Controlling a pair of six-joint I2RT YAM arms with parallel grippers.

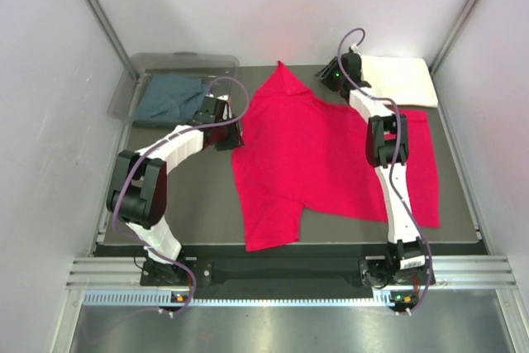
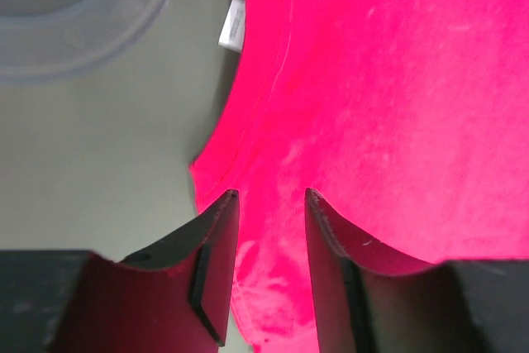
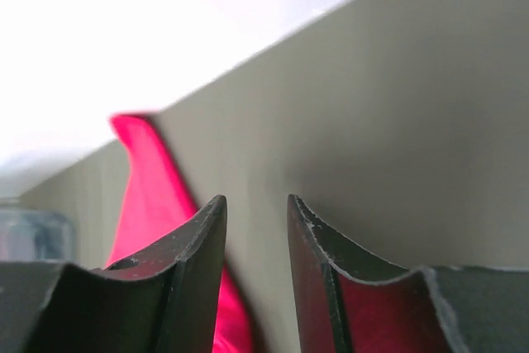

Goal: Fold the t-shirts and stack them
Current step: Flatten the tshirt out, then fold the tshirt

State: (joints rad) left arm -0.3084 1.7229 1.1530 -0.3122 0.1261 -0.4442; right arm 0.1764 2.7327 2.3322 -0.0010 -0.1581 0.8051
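Red shirt [image 1: 314, 155] lies spread open mid-desk [image 1: 198, 204], front side flat, one sleeve pointing to the far edge, one corner of the hem near the arm bases. Not folded.

White shirt [image 1: 401, 80] is a neat folded rectangle just beyond the red shirt's far right corner. Blue-grey shirt [image 1: 169, 97] is crumpled inside the clear bin [image 1: 186, 59], well off the red shirt's far left side.

Left end effector [image 1: 230, 134] sits at the red shirt's left edge. In the left wrist view its fingers [image 2: 219, 237] are parted by a narrow gap with red cloth showing in and under the gap. The cloth is not pinched, just below. White label [image 2: 233, 22] sticks out at the shirt's edge, with the bin's corner beyond it.

Right end effector [image 1: 329, 76] is past the red shirt's far edge, between its raised sleeve and the white shirt. The right wrist view shows the fingers slightly apart, released, bare desk and the red cloth's edge in the gap, more red cloth off to their left. The right arm [image 1: 388, 155] reaches over the red shirt's right part.
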